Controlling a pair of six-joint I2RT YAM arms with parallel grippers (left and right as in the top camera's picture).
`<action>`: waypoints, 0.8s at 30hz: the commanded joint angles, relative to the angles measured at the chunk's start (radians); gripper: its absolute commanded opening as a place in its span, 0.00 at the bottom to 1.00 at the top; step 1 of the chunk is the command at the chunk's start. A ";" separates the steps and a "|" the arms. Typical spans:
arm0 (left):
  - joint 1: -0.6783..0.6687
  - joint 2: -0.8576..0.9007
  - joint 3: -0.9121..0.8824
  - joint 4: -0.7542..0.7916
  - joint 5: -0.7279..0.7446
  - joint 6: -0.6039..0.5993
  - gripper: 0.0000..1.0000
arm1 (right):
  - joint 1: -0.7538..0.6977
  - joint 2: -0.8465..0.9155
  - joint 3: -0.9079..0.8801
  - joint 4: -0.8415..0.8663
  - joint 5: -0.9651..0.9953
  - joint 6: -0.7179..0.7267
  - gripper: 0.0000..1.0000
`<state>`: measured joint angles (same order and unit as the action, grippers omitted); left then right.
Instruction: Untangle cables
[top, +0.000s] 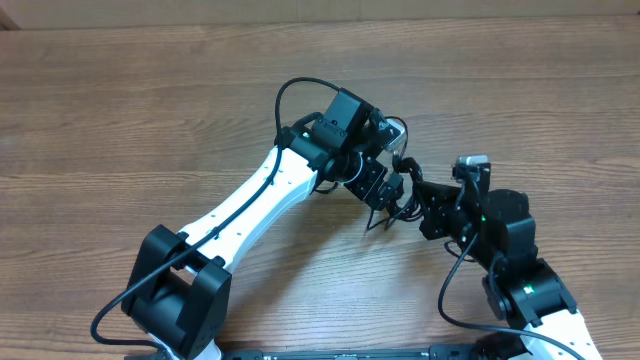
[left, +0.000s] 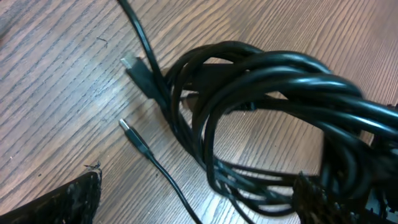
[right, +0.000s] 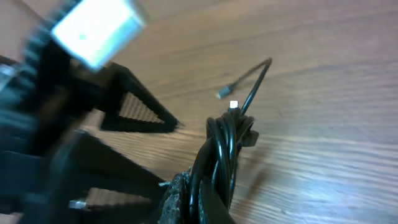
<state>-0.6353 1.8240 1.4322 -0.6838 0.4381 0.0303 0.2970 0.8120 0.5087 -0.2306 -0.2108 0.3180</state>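
Overhead, both arms meet near the middle of the wooden surface (top: 150, 100), a little toward its right edge and about halfway between the far and near edges. The cables (top: 400, 190) sit right there as a dark knot between the two tools, mostly hidden by them from above.

From the left wrist, the cables form a thick coil of glossy black loops held above the wood. A flat plug (left: 138, 68) pokes out of the coil's left side, and a thinner cord ends in a small silver-tipped plug (left: 127, 127) hanging loose just beside it. The left tool (left: 199, 183) has its fingers spread wide apart, one at the lower left of the view, the other (left: 310, 199) against the underside of the coil, with nothing pinched.

From the right wrist the picture is blurred. A twisted bunch of cords rises from between the right tool (top: 420, 205) fingers, which seem to be clamped on it. Two short plug ends stick out past the top of the bunch.
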 joint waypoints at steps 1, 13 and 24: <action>-0.003 0.009 0.010 -0.003 -0.010 0.026 0.96 | 0.005 -0.020 0.011 0.032 -0.039 0.051 0.04; 0.001 0.009 0.010 -0.027 -0.330 0.001 1.00 | 0.005 -0.020 0.011 0.071 -0.099 0.079 0.04; 0.060 0.009 0.010 -0.039 -0.491 -0.125 0.99 | 0.005 -0.020 0.011 0.101 -0.149 0.079 0.04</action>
<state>-0.6014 1.8236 1.4322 -0.7185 0.0010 -0.0505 0.2970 0.8070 0.5087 -0.1436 -0.3344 0.3923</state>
